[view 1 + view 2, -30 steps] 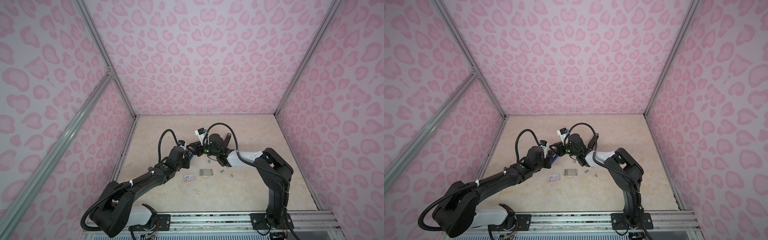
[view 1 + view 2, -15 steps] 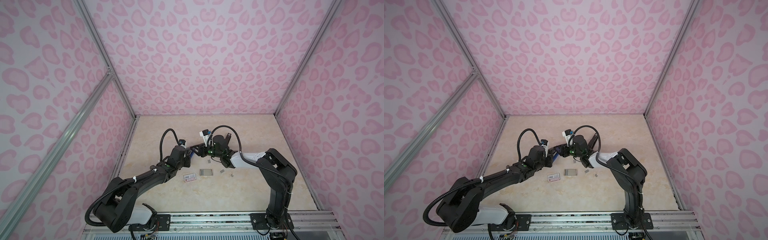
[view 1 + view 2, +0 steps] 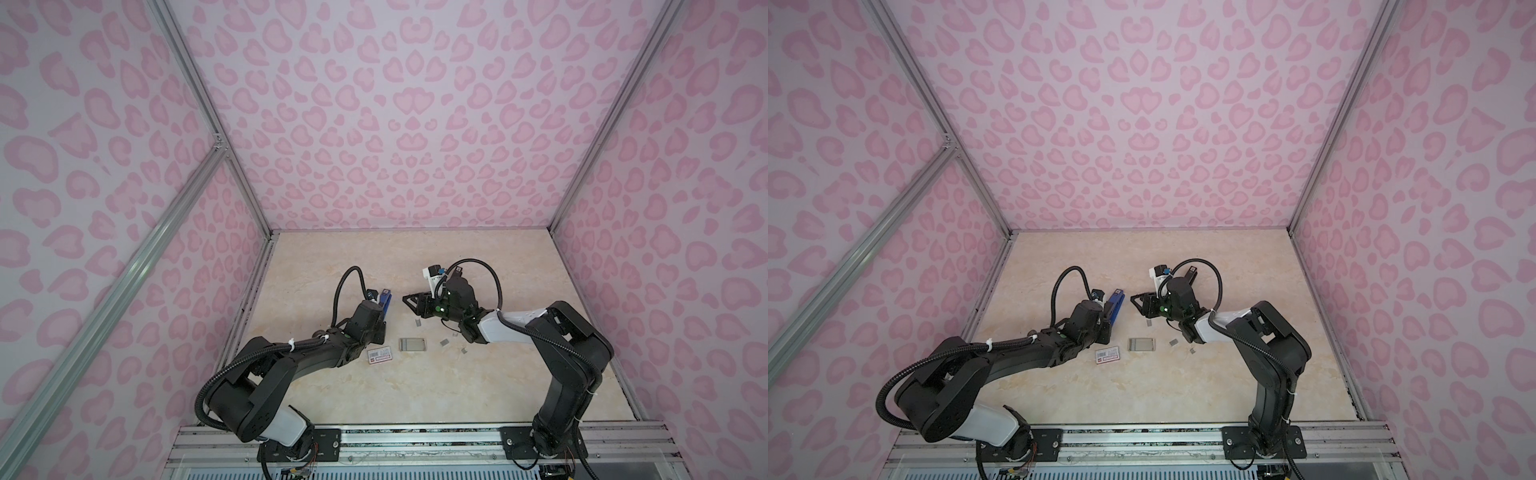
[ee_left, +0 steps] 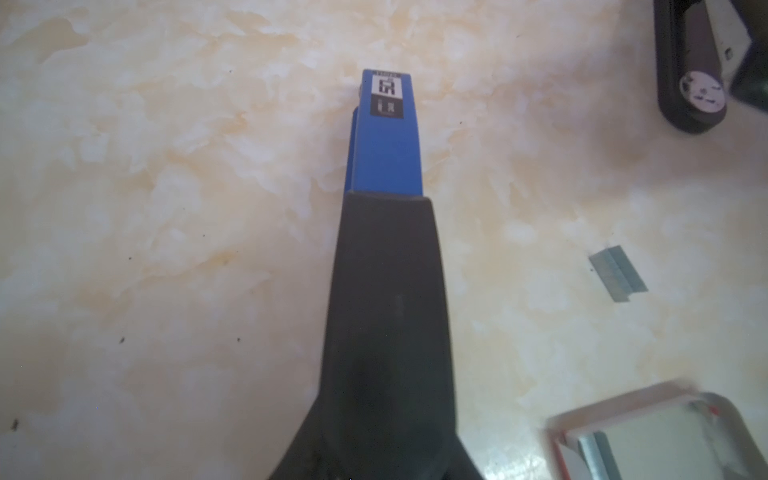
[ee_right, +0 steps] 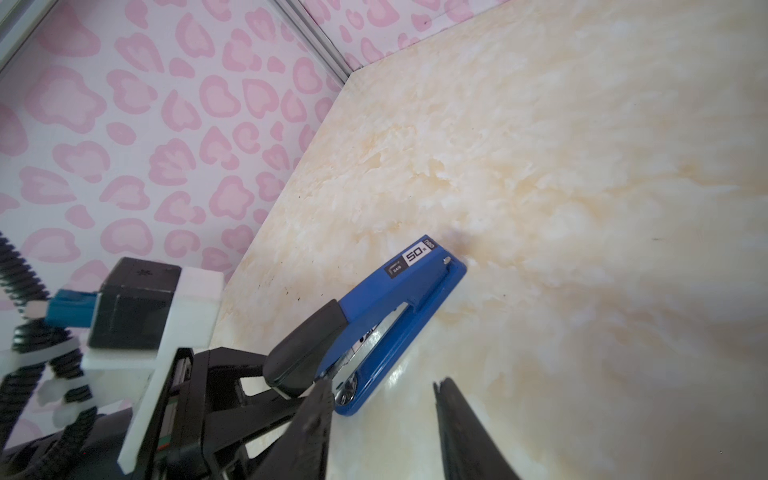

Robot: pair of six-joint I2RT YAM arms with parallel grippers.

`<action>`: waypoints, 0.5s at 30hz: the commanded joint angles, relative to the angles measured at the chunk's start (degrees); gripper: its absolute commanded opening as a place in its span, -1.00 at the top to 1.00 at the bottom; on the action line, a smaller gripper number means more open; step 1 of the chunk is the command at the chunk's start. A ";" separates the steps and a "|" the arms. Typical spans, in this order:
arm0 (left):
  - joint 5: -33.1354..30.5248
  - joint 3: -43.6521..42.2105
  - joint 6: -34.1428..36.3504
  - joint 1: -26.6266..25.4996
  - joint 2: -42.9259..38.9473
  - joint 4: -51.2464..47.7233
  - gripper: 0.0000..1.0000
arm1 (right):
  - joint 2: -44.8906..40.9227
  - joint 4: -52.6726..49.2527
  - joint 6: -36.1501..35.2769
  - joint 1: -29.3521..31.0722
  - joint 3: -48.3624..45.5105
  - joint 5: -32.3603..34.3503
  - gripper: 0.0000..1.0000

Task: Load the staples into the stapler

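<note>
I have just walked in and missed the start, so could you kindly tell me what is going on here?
The left pincer sits at the rear end of the blue stapler, which lies on the table; whether it grips it cannot be told. The right pincer hangs open and empty close by. Loose staples lie on the table, none picked up.

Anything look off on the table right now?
Yes. The silvery-grey staple strips are broken into small pieces and lie scattered on the beige marbled tabletop, behind and to the right of the small open box tray in both top views, with a strip still in it. Nothing else stands out.
</note>
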 commanded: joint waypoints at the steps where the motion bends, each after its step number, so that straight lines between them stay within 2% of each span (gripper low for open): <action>1: -0.76 -1.47 -1.60 -0.27 -2.07 -0.78 0.25 | -0.52 2.74 0.60 -0.42 -1.26 0.26 0.13; 9: -0.40 -2.70 -4.89 -0.49 -11.95 -9.08 0.01 | -2.36 3.21 0.84 -1.20 -3.48 -0.06 0.13; 12: -1.65 1.63 -5.66 -0.36 -12.68 -15.19 -0.23 | -3.36 2.42 0.91 -1.13 -3.96 -0.75 0.12; 15: -0.84 9.01 -5.35 0.71 -8.23 -22.71 -0.25 | -5.18 0.86 0.11 -0.88 -4.87 -1.31 0.10</action>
